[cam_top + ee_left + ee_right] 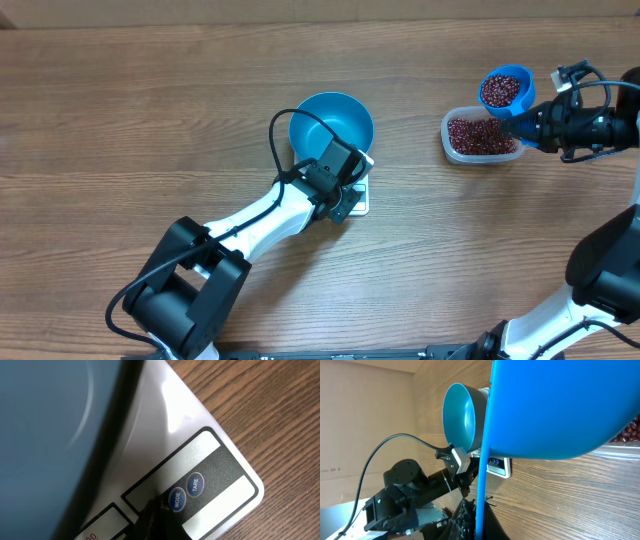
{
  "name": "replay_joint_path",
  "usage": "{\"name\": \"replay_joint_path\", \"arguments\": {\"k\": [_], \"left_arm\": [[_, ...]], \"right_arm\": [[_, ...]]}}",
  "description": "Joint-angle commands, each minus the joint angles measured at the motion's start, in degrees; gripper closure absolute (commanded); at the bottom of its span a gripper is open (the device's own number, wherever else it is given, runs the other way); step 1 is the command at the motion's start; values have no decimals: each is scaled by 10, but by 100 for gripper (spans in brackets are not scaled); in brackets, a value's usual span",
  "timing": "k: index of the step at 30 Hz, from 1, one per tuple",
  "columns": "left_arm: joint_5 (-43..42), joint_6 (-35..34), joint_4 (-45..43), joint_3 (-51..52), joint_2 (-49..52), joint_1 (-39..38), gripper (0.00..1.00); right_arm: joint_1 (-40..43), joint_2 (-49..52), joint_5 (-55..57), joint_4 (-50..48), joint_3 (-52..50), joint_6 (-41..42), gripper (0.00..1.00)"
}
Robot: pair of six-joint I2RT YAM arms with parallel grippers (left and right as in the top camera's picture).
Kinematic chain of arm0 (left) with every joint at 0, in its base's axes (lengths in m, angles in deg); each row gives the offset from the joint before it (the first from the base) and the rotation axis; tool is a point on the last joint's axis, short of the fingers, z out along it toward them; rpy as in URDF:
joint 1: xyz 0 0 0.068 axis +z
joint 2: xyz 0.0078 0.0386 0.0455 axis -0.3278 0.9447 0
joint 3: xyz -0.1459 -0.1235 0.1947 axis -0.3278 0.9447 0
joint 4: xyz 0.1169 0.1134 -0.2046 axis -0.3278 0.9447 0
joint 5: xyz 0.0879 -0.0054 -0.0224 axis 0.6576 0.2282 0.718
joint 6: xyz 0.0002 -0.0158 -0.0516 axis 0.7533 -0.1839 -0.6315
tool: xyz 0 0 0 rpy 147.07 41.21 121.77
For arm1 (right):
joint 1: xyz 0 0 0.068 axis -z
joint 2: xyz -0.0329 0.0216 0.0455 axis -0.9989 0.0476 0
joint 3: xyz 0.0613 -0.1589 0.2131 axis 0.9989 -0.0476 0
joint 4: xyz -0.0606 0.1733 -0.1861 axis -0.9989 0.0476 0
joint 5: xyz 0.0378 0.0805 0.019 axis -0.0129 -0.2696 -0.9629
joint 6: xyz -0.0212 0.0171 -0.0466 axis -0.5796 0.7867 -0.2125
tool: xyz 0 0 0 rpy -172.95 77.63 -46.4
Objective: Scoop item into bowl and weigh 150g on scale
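The blue bowl (332,122) stands empty on the white scale (362,206), whose display edge faces the table's front. My left gripper (344,196) is shut with nothing in it. In the left wrist view its tip (156,516) rests at the MODE button (176,499), beside TARE (195,484), with the bowl (45,435) close by. My right gripper (527,124) is shut on the handle of a small blue scoop (505,90). The scoop is full of red-brown beans and hangs over the far edge of a clear tub. The scoop (560,405) fills the upper right of the right wrist view.
The clear plastic tub (448,128) with more beans (480,136) sits at the right, just under the scoop. The left arm (250,225) stretches diagonally from the front left to the scale. Bare wood table surrounds everything.
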Motion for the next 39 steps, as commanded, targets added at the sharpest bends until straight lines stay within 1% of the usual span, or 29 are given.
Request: {"name": "replay_joint_path", "arguments": {"k": [1, 21, 29, 39], "left_arm": [[5, -6, 2, 6, 5, 0, 96], [3, -6, 4, 7, 6, 0, 96], [-1, -10, 3, 7, 38, 0, 96], [-4, -10, -6, 7, 38, 0, 96]], "right_arm": [[2, -21, -10, -3, 3, -7, 96], [2, -21, -10, -3, 3, -7, 96], [2, -21, -10, -3, 3, -7, 96], [2, -21, -9, -3, 3, -7, 96]]}}
